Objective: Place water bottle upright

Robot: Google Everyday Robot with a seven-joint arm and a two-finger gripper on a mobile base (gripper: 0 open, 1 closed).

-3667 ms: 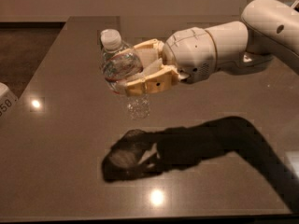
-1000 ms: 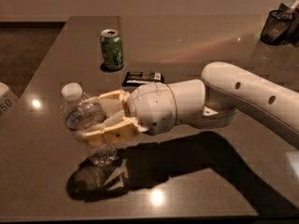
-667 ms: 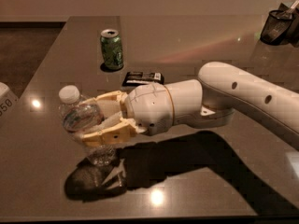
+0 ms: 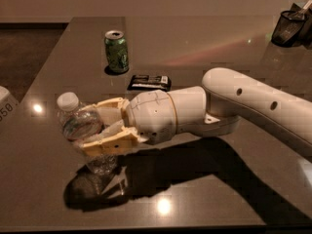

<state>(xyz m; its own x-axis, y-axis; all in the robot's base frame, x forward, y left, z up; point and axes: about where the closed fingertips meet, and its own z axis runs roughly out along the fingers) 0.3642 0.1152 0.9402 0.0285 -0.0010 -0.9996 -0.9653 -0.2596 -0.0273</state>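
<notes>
The gripper [image 4: 90,127] has its jaws opening around the middle of the bottle [image 4: 78,124], one on each side. The bottle is nearly upright between them, cap on top, its base below the jaws, at the surface [image 4: 219,38]; whether it touches, I cannot tell. A can [image 4: 116,51] stands well beyond the jaws.

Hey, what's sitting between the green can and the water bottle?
Nothing: the camera view shows bare table between green can and water bottle, which the gripper is opening around at front left; the dark packet lies aside.
</notes>
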